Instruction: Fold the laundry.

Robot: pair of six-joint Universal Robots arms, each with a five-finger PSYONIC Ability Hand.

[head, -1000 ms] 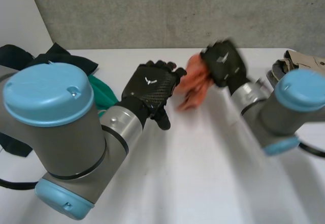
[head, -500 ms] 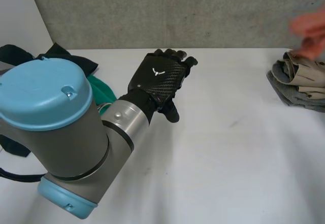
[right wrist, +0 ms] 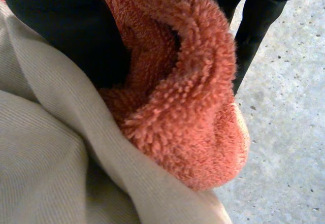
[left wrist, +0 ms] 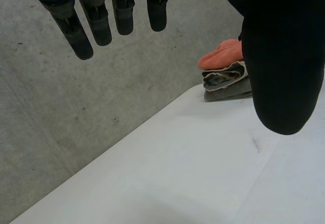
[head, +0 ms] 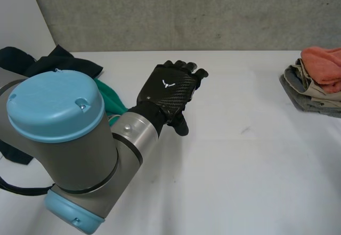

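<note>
Closest to me, my left hand (head: 169,91) hangs over the bare counter (head: 229,165) holding nothing, its fingers (left wrist: 99,26) straight and a little spread, the thumb standing apart from them. Back by its wrist, away from those fingertips, lie the unfolded pieces: a green cloth (head: 106,97) and a heap of dark garments (head: 58,59). My worry there is a sloppy reach. If I swing that hand round without lifting, the arm could drag the heap along the counter, or the fingers could catch two pieces at once. Farther off, well beyond the left fingertips, sits the folded stack (left wrist: 226,82), and that is where I judge the greater risk. My right hand (right wrist: 61,31) has the orange towel (right wrist: 188,97) bunched between its thumb and its fingers (right wrist: 254,16), which I read as a pinch. The towel rests on the beige garment (right wrist: 45,158) at the top of the stack, with a grey piece (head: 301,100) beneath. The terry loops look grabby. If I pull away before the fingers part fully, the towel may come along and lose its fold, or tug the beige layer askew. A sideways shove could slide the layers apart, so I would let go cleanly and lift straight off.
</note>
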